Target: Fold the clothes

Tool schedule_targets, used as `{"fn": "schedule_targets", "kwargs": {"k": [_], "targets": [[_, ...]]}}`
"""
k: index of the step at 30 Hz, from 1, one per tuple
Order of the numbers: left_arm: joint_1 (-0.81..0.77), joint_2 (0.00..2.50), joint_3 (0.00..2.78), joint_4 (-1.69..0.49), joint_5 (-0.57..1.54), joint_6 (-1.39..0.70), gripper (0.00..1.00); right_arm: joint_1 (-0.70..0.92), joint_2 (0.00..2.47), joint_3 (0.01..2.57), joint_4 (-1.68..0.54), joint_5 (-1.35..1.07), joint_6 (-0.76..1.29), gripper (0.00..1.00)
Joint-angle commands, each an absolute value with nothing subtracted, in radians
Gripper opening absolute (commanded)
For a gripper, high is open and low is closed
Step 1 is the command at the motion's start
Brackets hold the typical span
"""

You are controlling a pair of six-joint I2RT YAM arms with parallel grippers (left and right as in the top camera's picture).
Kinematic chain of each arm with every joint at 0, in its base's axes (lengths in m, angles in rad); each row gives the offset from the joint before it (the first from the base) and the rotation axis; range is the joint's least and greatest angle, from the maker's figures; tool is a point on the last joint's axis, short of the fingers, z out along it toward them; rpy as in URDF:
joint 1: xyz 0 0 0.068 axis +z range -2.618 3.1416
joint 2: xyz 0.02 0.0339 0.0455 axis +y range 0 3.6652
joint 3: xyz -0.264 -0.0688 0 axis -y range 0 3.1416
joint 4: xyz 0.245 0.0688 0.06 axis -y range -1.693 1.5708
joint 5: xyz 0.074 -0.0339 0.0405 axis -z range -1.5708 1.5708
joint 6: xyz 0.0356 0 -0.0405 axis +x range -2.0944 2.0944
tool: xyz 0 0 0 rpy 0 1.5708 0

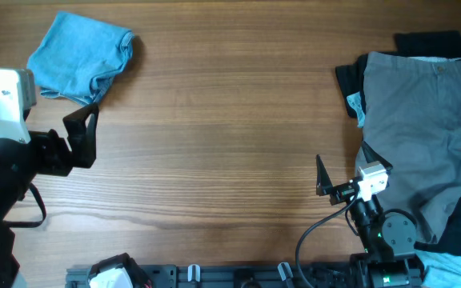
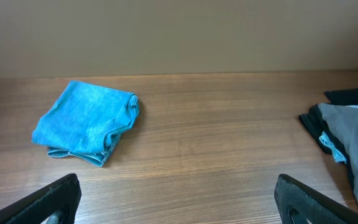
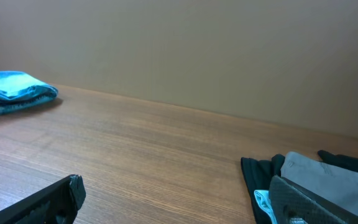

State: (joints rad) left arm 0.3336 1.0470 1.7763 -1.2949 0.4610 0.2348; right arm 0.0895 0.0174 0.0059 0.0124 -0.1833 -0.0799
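Jeans folded into a small blue bundle (image 1: pixel 82 56), soft faded fabric with rounded edges and layered folds on the open side. It lies flat on the tabletop (image 1: pixel 230 120), which is brown wood with straight grain lines.

- Relative to left end effector (image 1: pixel 93 136): bundle is near, ahead and off to its left, not touching. Left wrist view shows the same: bundle (image 2: pixel 86 121) lies beyond the left finger, with bare wood between.
- Relative to right end effector (image 1: pixel 321 176): bundle is well apart, far ahead-left. Only its thin edge (image 3: pixel 11 90) shows at the left border of the wrist view.
- Left end effector (image 2: pixel 179 208): black fingers spread wide, nothing between them. The arm sits at the left edge of the tabletop with its white wrist block (image 1: pixel 6 96) behind the fingers.
- Right end effector (image 3: pixel 179 208): fingers also spread and empty. The arm is tucked by the near edge, cable looped beside it. The grazing wrist view puts it well above the wood.
- Grey trousers (image 1: pixel 422 120): smooth matte cloth, laid flat over a black garment (image 1: pixel 430 42), just ahead-right of the right end effector and apart from it. A pale blue scrap (image 1: pixel 358 104) pokes out at the pile's left edge.
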Motion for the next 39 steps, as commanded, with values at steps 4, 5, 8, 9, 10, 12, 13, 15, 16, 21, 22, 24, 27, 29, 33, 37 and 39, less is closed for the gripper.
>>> {"fn": "schedule_targets", "kwargs": {"k": [4,5,8,9,10,12,13,15,16,21,22,24,27,29,33,37,39], "targets": [[0.307,1.041,1.775,-1.297,0.444,0.255,1.0,0.084,0.007,0.005,0.017,-0.2,-0.078,1.0],[0.305,1.04,1.775,-1.315,0.427,0.255,1.0,0.084,0.007,0.005,0.016,-0.2,-0.078,1.0],[0.303,1.023,1.763,-1.413,0.42,0.255,1.0,0.084,0.007,0.005,0.016,-0.2,-0.078,1.0],[0.297,1.011,1.748,-1.42,0.42,0.255,1.0,0.084,0.007,0.005,0.017,-0.2,-0.078,1.0],[0.281,0.992,1.716,-1.419,0.419,0.255,1.0,0.084,0.007,0.005,0.016,-0.2,-0.078,1.0],[0.257,0.956,1.652,-1.392,0.39,0.255,1.0,0.084,0.007,0.005,0.017,-0.2,-0.078,1.0],[0.245,0.933,1.612,-1.349,0.387,0.255,1.0,0.084,0.007,0.005,0.016,-0.2,-0.078,1.0],[0.216,0.876,1.497,-1.219,0.396,0.255,1.0,0.084,0.007,0.005,0.016,-0.2,-0.078,1.0],[0.2,0.84,1.425,-1.139,0.404,0.255,1.0,0.084,0.007,0.005,0.016,-0.2,-0.078,1.0],[0.141,0.633,0.999,-0.704,0.484,0.253,1.0,0.084,0.007,0.005,0.017,-0.2,-0.078,1.0],[0.129,0.59,0.914,-0.619,0.494,0.243,1.0,0.084,0.007,0.005,0.016,-0.2,-0.078,0.99],[0.107,0.496,0.75,-0.466,0.493,0.192,1.0,0.084,0.007,0.005,0.016,-0.2,-0.078,1.0],[0.091,0.384,0.58,-0.328,0.493,0.14,1.0,0.084,0.007,0.005,0.016,-0.2,-0.078,1.0],[0.084,0.315,0.487,-0.257,0.493,0.122,1.0,0.084,0.007,0.005,0.017,-0.2,-0.078,1.0],[0.08,0.193,0.33,-0.165,0.493,0.123,1.0,0.084,0.007,0.005,0.017,-0.2,-0.078,1.0],[0.08,0.102,0.219,-0.094,0.493,0.123,1.0,0.084,0.007,0.005,0.016,-0.2,-0.078,0.99],[0.08,0.052,0.166,-0.058,0.493,0.122,1.0,0.084,0.007,0.005,0.017,-0.2,-0.078,1.0]]}}
